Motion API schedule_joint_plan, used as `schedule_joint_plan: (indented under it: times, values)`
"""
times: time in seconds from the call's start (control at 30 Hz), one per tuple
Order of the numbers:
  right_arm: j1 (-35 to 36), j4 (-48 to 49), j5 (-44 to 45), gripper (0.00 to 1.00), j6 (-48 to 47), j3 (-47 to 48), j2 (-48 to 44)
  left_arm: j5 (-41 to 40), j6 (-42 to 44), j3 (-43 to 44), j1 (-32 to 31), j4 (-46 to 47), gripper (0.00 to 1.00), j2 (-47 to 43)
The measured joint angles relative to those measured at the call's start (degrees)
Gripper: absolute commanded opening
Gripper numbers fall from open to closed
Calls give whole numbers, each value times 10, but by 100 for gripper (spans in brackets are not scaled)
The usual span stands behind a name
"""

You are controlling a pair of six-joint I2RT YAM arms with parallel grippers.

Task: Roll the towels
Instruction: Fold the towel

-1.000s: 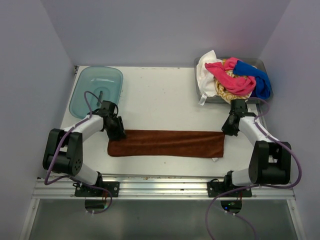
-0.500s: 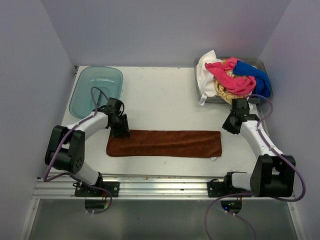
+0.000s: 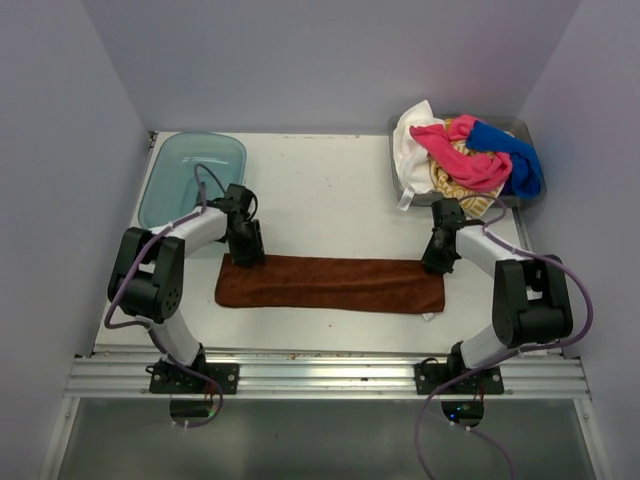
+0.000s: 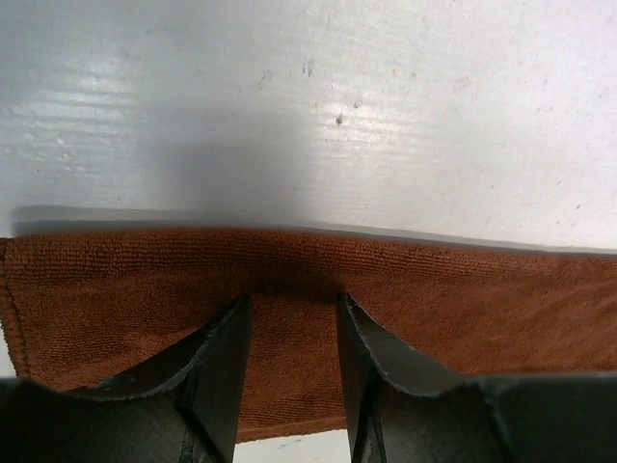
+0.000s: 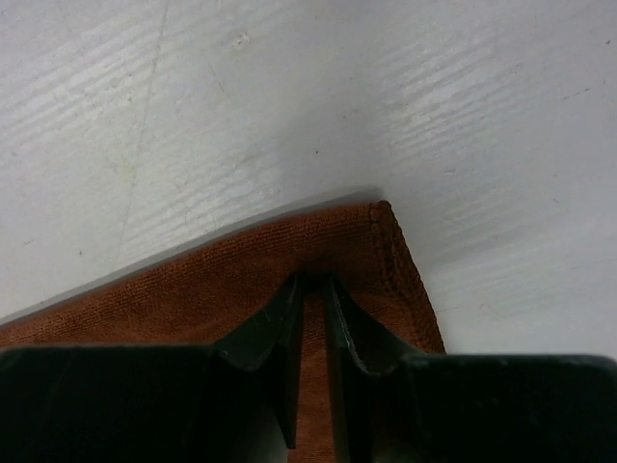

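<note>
A rust-brown towel (image 3: 330, 284) lies flat on the table as a long folded strip. My left gripper (image 3: 250, 258) rests on its far edge near the left end, open, with flat cloth (image 4: 434, 309) showing between the tips (image 4: 292, 301). My right gripper (image 3: 432, 262) sits at the far right corner of the towel (image 5: 193, 289). Its jaws (image 5: 313, 282) stand a narrow gap apart, tips down on the cloth, and no fold is pinched. Pink (image 3: 462, 160), blue (image 3: 515, 155), white (image 3: 410, 135) and yellow-striped (image 3: 445, 182) towels lie heaped at the back right.
The heaped towels sit in a grey metal tray (image 3: 396, 160) at the back right corner. A translucent teal plastic tray (image 3: 190, 180) stands at the back left, just beyond the left arm. Walls close in the table on three sides.
Both grippers have come inward onto the brown towel's far edge, the left moving right, the right moving left. The right jaws, shut a second ago, now stand slightly apart.
</note>
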Motion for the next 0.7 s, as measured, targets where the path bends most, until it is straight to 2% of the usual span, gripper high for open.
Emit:
schedule_joint_plan:
  times: [0.4,0.53,0.63,0.7]
  values:
    - [-26,-1,12,21,-7,22,20,-3,0,68,6,-13,48,47]
    - [-26,-8,12,25,-13,22,7,-10,12,75,12,-12,49,47]
    - [-28,-18,10,34,-14,22,-23,-10,20,77,18,-14,49,40]
    - [-29,-24,10,35,-15,22,-51,-10,24,77,20,-18,50,25]
